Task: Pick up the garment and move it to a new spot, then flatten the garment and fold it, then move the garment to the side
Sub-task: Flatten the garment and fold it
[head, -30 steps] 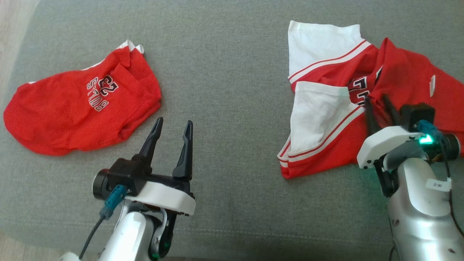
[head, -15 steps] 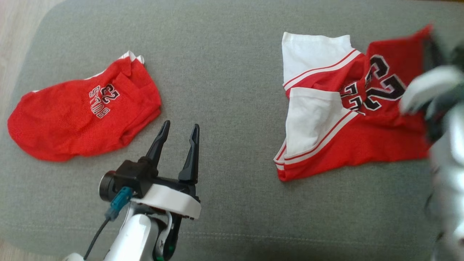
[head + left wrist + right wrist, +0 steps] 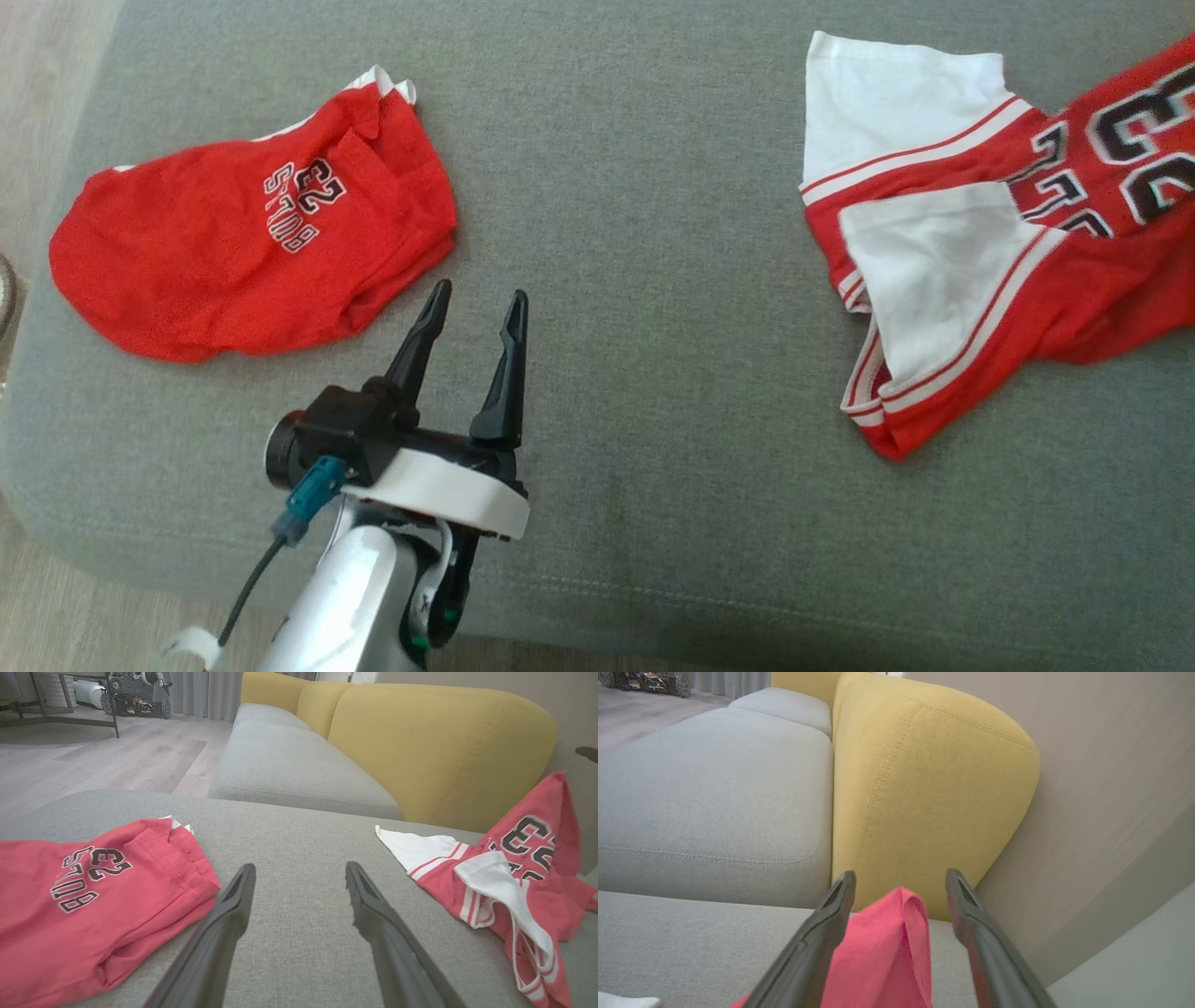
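The garment point(image 3: 934, 271) is a red and white jersey with black numbers, crumpled on the right of the grey sofa seat point(image 3: 635, 280). In the left wrist view the jersey point(image 3: 523, 858) rises to a red peak at its far right. That red fold point(image 3: 887, 952) stands between the spread fingers of my right gripper point(image 3: 900, 873), which is open and does not pinch the cloth. My left gripper point(image 3: 478, 291) hovers open over bare cushion in the middle, between the two red garments, with nothing between its fingers point(image 3: 300, 868).
A second red garment point(image 3: 243, 252) with black lettering lies folded on the seat's left part point(image 3: 84, 891). A yellow backrest point(image 3: 924, 788) rises behind the seat, and a wall stands to its right. Wooden floor point(image 3: 56, 56) lies past the seat's left edge.
The right gripper left the jersey's middle and swung up and right, out of the head view, dragging the red part up so the large numbers show. The head camera shifted. The left gripper stayed open.
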`<state>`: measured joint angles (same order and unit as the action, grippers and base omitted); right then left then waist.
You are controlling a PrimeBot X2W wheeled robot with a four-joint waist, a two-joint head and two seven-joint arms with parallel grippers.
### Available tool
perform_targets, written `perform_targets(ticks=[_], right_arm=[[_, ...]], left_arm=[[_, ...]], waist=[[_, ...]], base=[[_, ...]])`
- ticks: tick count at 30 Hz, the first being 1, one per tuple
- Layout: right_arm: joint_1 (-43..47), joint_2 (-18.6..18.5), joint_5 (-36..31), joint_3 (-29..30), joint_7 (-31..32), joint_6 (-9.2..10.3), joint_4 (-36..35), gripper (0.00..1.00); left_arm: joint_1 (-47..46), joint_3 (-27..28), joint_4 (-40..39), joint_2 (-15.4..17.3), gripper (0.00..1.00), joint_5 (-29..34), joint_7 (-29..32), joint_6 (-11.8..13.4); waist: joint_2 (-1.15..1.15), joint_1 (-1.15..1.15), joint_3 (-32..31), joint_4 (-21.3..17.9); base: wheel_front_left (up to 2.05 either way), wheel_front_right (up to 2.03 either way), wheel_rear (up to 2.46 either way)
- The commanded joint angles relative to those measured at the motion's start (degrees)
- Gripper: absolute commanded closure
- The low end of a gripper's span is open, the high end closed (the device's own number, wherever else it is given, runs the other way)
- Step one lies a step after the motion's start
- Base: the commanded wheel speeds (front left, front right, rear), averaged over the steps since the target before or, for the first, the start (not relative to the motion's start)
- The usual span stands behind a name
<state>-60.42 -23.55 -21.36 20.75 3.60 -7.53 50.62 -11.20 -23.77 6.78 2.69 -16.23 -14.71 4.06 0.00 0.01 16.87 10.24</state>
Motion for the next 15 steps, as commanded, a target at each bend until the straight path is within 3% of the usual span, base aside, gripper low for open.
perform_targets(ticks=[1,8,15], right_arm=[[-1.2,1.1,-1.1,-0.5,-1.2,0.04,-1.5,0.0],[1.5,7.2,-1.5,-0.2,-8.9,0.04,2.6,0.0],[8.5,14.3,5.4,-4.8,-16.7,0.04,3.1,0.0]], left_arm=[[-1.4,1.8,-1.8,0.2,0.0,-0.1,-0.3,0.2],[-0.7,3.1,-1.5,0.2,0.0,0.7,-0.3,0.2],[1.1,3.7,-1.5,0.2,0.0,0.7,-0.3,0.5]], waist=[[0.0,-0.01,-0.1,-0.2],[0.0,-0.01,-3.6,-3.7],[0.0,-0.01,-9.3,-8.2]], base=[[0.0,0.0,0.0],[0.0,0.0,0.0],[0.0,0.0,0.0]])
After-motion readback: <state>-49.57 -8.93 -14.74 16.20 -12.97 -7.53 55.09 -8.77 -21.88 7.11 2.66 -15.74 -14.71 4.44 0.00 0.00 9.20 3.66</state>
